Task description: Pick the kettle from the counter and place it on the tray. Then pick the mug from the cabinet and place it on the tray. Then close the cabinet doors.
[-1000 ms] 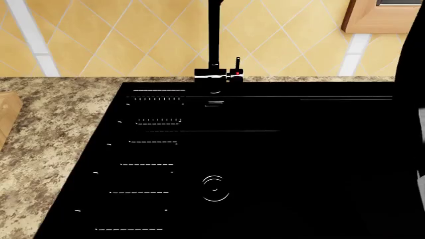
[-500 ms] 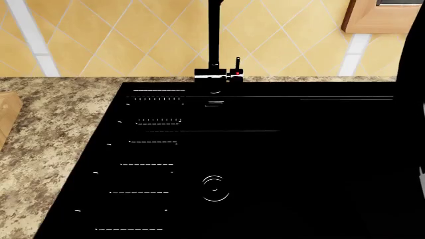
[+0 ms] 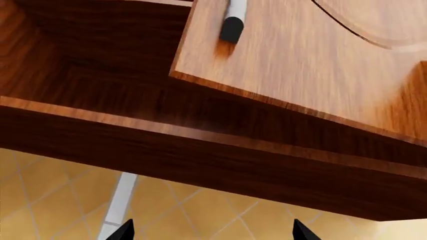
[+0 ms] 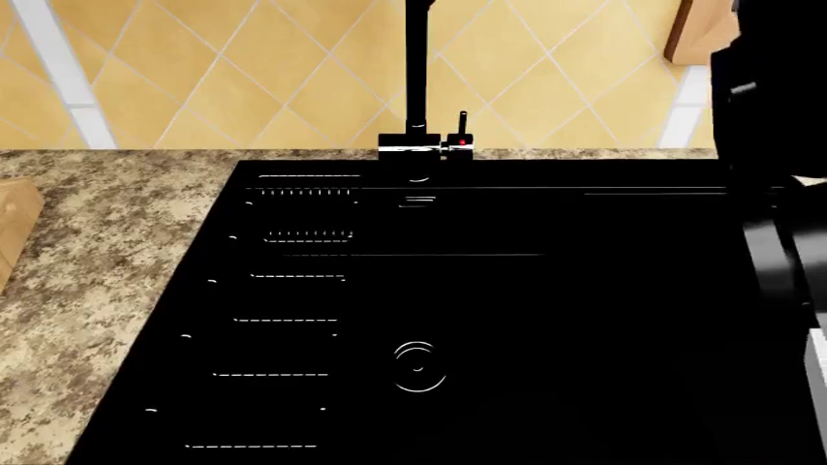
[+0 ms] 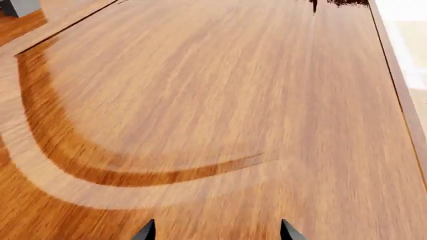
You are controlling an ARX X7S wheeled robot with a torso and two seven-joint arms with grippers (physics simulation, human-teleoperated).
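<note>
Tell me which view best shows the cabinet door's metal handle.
Left wrist view: the silver bar handle with a black end sits on the brown wooden cabinet door. Right wrist view shows mostly door panel, with only a bit of the handle in the top left corner. Head view shows just a cabinet corner.

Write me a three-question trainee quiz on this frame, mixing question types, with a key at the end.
1. True or false: the kettle shows in the head view.
2. What does the right gripper face? A) a green mug B) a wood cabinet door panel with an arched groove C) the tray
3. Fill in: in the left wrist view, the cabinet door stands ____ from the cabinet frame, with the left gripper below it.

Key:
1. False: it shows only the black sink, the faucet, the counter and a dark arm at the right edge.
2. B
3. ajar
</note>
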